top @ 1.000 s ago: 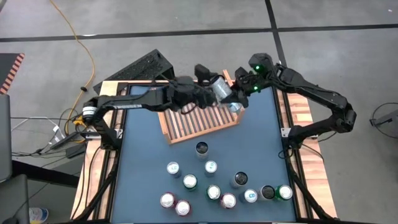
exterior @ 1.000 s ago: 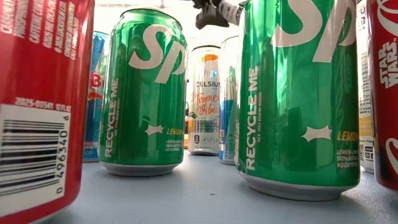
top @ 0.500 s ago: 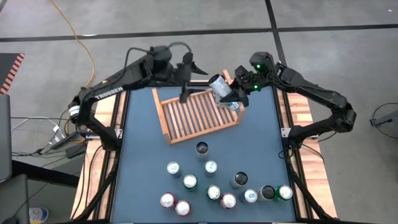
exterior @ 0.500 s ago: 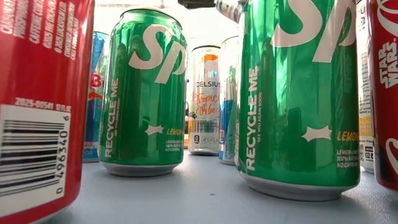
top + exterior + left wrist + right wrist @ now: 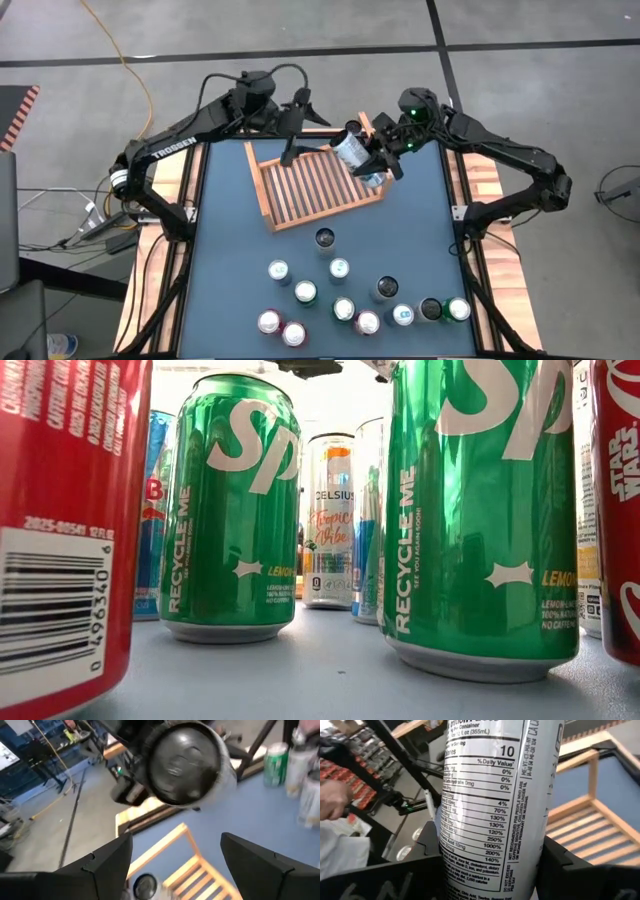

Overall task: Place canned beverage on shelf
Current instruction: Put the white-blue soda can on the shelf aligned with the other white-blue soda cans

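The wooden shelf [image 5: 310, 190] lies slantwise on the far half of the blue table. A silver can [image 5: 352, 148] hangs tilted above its far right corner, with my right gripper [image 5: 366, 156] shut on it. In the left wrist view the can's dark top [image 5: 185, 765] faces the camera. Another can [image 5: 373, 180] stands in that corner of the shelf. My left gripper [image 5: 290, 150] is open and holds nothing. It hovers over the shelf's far left part, a short way from the held can. My right gripper pinches the silver can's side wall [image 5: 451, 870], about mid-length, between its two fingers [image 5: 420, 865]. The fingers come from the table's right side, nearly level, and lie across the can. The can is tilted, its top toward the left arm, and hangs clear of the shelf.
Several cans [image 5: 340, 300] stand in a loose group on the near half of the table; green and red ones [image 5: 230, 510] fill the low view. A black keyboard-like object [image 5: 235, 105] lies beyond the far left corner. A person's hand [image 5: 332, 800] shows in the room behind.
My left gripper has drawn back from the silver can toward the table's far left and rolled about its own axis, staying open. My right gripper keeps the can and has raised it a little over the shelf's corner.
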You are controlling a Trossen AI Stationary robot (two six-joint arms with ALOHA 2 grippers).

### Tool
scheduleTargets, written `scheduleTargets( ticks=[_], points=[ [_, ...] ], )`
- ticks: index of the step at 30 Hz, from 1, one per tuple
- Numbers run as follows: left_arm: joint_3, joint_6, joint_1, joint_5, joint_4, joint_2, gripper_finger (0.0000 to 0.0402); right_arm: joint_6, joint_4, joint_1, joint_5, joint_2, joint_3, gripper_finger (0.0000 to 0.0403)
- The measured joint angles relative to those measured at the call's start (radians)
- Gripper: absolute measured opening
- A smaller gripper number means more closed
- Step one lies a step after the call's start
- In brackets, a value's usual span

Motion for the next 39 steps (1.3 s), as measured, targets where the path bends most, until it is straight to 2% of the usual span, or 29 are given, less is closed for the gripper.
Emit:
scheduleTargets(
  ticks=[4,11,16,29,39],
  points=[
    [0.0,0.078,-0.038,-0.085,-0.052,0.0,0.0301,0.035,-0.015,-0.002,0.003,0.0,0.0,0.0159],
    [-0.001,0.129,-0.07,-0.075,-0.04,0.0,0.0314,0.023,-0.022,0.033,-0.002,0.001,0.0,0.016],
    [-0.001,0.136,-0.056,0.023,-0.012,0.01,0.0314,0.023,-0.022,0.047,-0.009,0.0,0.0,0.016],
    [-0.001,0.187,-0.056,0.098,0.061,0.027,0.0314,0.003,-0.081,0.046,0.0,0.002,0.0,0.0161],
    [-0.002,0.226,-0.062,0.144,0.029,0.027,0.0314,0.013,-0.054,0.082,-0.031,0.086,0.0,0.0162]
  ],
)
